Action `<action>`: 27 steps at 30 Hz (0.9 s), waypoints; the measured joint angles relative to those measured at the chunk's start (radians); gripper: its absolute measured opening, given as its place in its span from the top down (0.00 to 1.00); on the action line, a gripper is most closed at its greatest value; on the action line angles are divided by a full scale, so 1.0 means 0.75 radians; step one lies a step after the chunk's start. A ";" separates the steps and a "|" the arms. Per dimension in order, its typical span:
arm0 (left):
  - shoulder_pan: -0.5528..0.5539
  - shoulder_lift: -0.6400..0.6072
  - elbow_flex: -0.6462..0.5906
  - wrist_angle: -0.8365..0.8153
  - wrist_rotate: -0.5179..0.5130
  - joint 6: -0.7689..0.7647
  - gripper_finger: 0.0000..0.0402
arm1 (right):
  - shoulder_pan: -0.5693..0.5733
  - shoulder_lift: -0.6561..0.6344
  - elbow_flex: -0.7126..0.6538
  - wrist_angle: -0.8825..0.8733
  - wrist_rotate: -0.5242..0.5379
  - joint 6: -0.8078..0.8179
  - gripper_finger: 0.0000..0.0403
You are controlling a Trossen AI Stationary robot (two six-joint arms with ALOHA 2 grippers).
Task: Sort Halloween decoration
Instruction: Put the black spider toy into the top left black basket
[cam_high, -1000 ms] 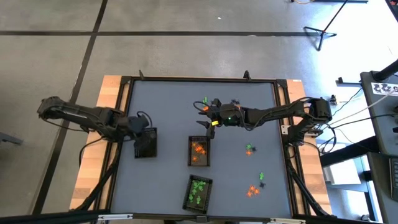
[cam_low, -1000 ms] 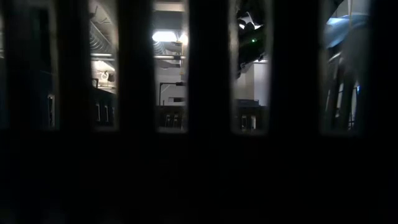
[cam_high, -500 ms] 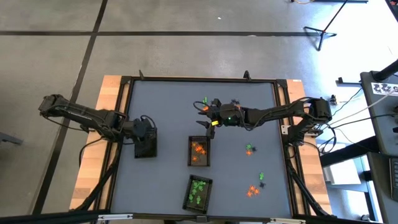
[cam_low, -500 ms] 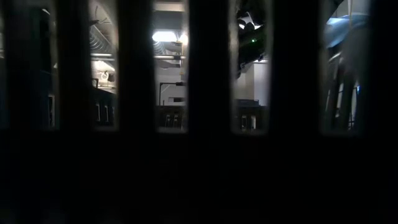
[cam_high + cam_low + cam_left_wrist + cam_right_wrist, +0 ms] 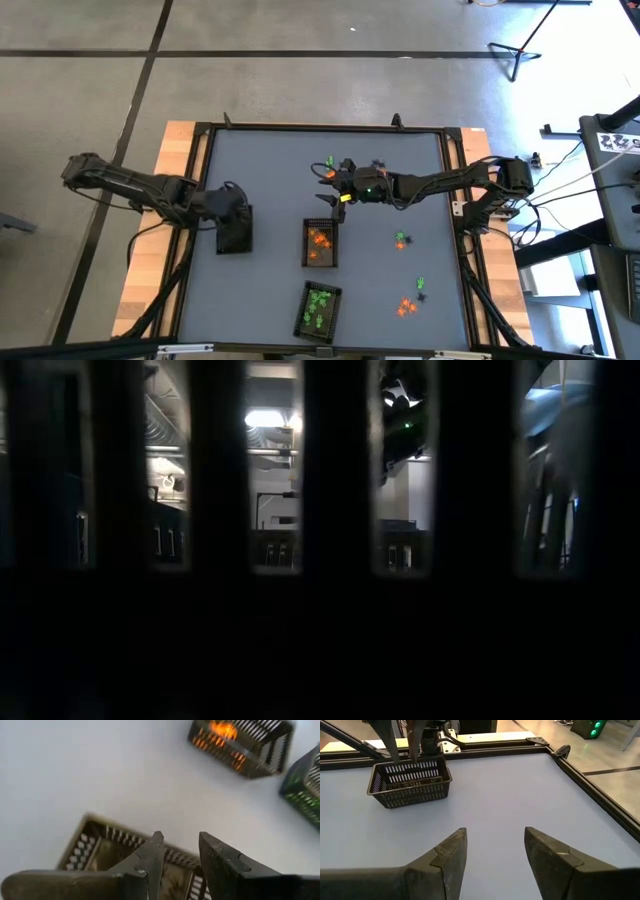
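Writing: none can be read anywhere on the tabletop (image 5: 270, 180) or the baskets.
Left hand (image 5: 180, 851): over the dark basket (image 5: 234, 229) at the left of the tabletop, fingers a little apart, pinching nothing visible.
Right hand (image 5: 495, 851): fingers spread, empty, near the far middle of the tabletop.
Decorations: loose trinkets (image 5: 405, 305) lie at the right; more by the right hand; orange ones (image 5: 319, 240) fill the middle basket, green ones (image 5: 318, 306) the near basket.
Hidden: the low view is almost wholly dark behind black bars; contents of the left basket are hard to make out.
Change: a second ago the left fingers were pressed together; since then they have parted, and the arm has barely shifted.
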 joint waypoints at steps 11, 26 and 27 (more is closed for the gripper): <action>0.000 -0.112 -0.022 0.483 -0.361 0.361 0.71 | 0.000 0.000 0.000 -0.013 -0.001 -0.001 0.51; 0.002 -0.111 -0.419 1.515 -0.355 0.742 0.71 | 0.000 0.000 0.000 -0.085 0.014 0.034 0.51; 0.002 -0.111 -0.426 1.533 -0.355 0.746 0.71 | 0.000 0.000 0.000 -0.085 0.014 0.036 0.51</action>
